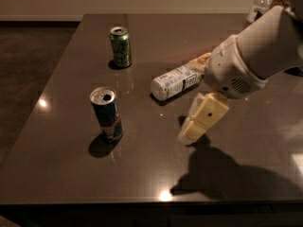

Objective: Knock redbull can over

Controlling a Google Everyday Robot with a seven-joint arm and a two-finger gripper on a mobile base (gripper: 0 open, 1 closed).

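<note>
The redbull can [106,113], blue and silver with a silver top, stands upright on the dark table [142,174], left of the middle. My gripper [191,132] hangs from the white arm at the right and points down towards the table. It is to the right of the can, about a can's height away from it, and touches nothing.
A green can [120,47] stands upright at the back left. A clear white-labelled plastic bottle [176,82] lies on its side in the middle, just behind the gripper. Some items sit at the far right corner [265,1]. The table's front edge is near.
</note>
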